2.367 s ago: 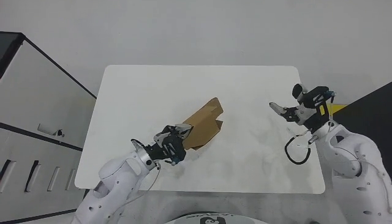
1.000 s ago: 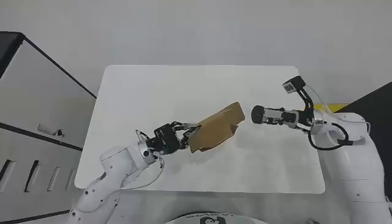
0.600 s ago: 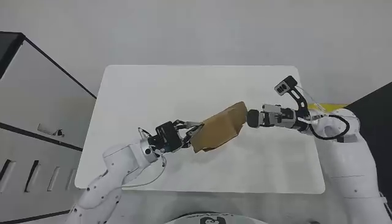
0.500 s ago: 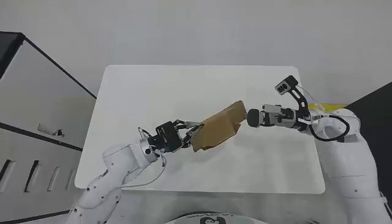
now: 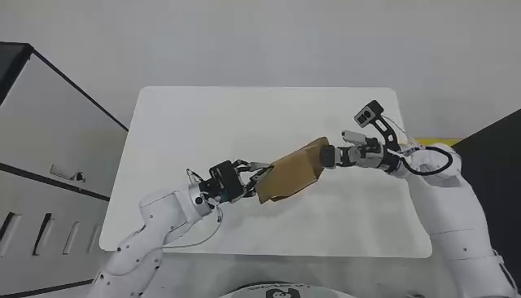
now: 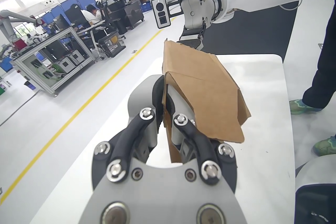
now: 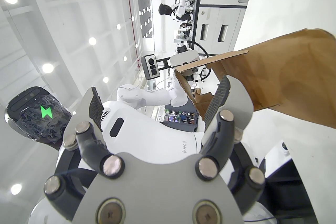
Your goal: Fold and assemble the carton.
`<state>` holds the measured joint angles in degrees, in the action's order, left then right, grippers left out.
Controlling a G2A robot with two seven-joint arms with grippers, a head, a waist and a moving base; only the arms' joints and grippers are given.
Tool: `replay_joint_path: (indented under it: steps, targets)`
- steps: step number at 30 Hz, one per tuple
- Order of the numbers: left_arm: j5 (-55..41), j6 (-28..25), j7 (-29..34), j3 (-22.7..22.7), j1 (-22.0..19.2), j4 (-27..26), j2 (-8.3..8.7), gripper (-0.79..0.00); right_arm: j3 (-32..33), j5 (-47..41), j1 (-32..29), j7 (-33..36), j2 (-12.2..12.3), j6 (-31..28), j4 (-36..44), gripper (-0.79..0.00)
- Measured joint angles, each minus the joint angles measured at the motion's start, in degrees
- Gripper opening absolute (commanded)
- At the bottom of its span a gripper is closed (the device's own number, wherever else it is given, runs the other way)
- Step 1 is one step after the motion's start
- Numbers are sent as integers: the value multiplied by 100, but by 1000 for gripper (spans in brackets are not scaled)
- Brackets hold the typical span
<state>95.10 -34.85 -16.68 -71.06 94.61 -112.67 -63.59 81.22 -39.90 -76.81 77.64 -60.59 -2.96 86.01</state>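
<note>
Top view: brown carton point(image 5: 293, 172) hangs tilted over the middle of the table point(image 5: 203, 111), spanning between both arms. Left gripper point(image 6: 162, 93) is clamped on a flap edge at the carton's left-arm end, cardboard pinched between its fingers. Right gripper point(image 7: 157, 99) is spread wide at the opposite, open end: one finger is against the carton wall, the other clear of it. Can't tell if the carton's underside touches the table.

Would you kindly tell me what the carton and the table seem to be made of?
The carton: brown corrugated cardboard, matte, judging by the layered raw edge in the right wrist view. The table: smooth white top with slight sheen, probably laminate or painted board; its core cannot be told.
</note>
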Motion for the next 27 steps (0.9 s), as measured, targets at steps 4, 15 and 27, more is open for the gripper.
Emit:
replay_joint_path:
  steps: [4,15,27]
  targets:
    - [-5,-20,16,5,-2,-5,15,-785,-86,-63,74,4,-9,-36,-90,0]
    - [-192,90,49,15,-20,29,35,-785,-327,18,220,138,-13,-67,-275,0]
    - [-405,374,232,4,9,8,40,-785,-384,128,132,394,34,-102,-217,0]
